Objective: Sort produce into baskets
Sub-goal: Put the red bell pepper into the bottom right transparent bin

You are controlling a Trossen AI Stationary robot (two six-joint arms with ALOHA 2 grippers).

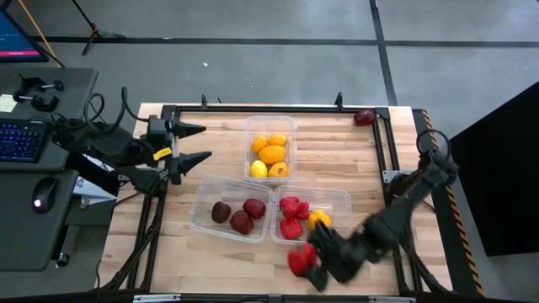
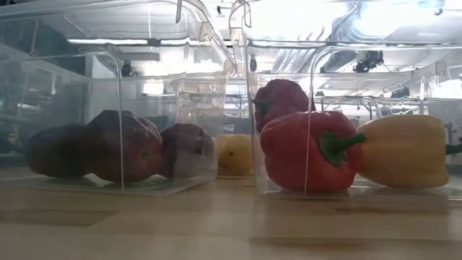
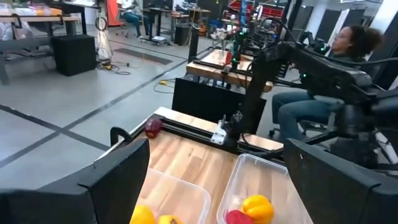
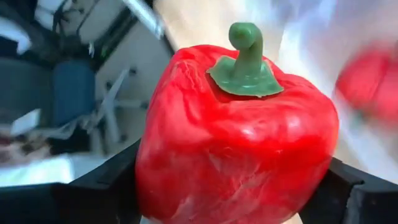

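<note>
One red pepper [image 1: 301,261] clamped in right pincer [image 1: 313,266], partly hidden; left pincer [image 1: 195,144] wide.

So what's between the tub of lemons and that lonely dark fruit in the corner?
Nothing. In the high view, only bare wooden table lies between the tub of lemons and the lone dark fruit.

Grey concrete floor [image 3: 56,118] crossed by dark lines surrounds a side desk with keyboard [image 1: 18,139] and mouse [image 1: 39,202]; a person [image 3: 323,93] sits behind.
</note>
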